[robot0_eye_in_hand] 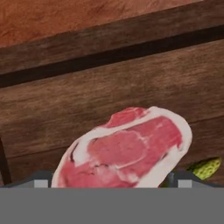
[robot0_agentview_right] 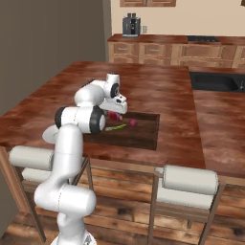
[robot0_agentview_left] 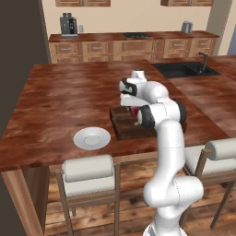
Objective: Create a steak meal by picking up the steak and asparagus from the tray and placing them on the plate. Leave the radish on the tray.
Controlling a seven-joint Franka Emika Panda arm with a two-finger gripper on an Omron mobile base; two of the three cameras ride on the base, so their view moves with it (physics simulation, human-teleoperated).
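- Where the reddish wood countertop (robot0_agentview_left: pixel 69 101) spreads, the tray (robot0_agentview_right: pixel 139 131) is set, the plate (robot0_agentview_left: pixel 92 138) at its nine o'clock.
- The gripper (robot0_eye_in_hand: pixel 113 181) is held wide open over the steak (robot0_eye_in_hand: pixel 127 148), gripping nothing.

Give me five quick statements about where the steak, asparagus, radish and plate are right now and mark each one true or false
1. The steak lies on the tray. True.
2. The plate already holds the asparagus. False: the plate is bare; the asparagus lies on the tray.
3. The gripper is open, with the steak between its fingertips. True.
4. The radish sits on the plate. False: it is on the tray, beside the asparagus.
5. The plate rests on the countertop, apart from the tray. True.
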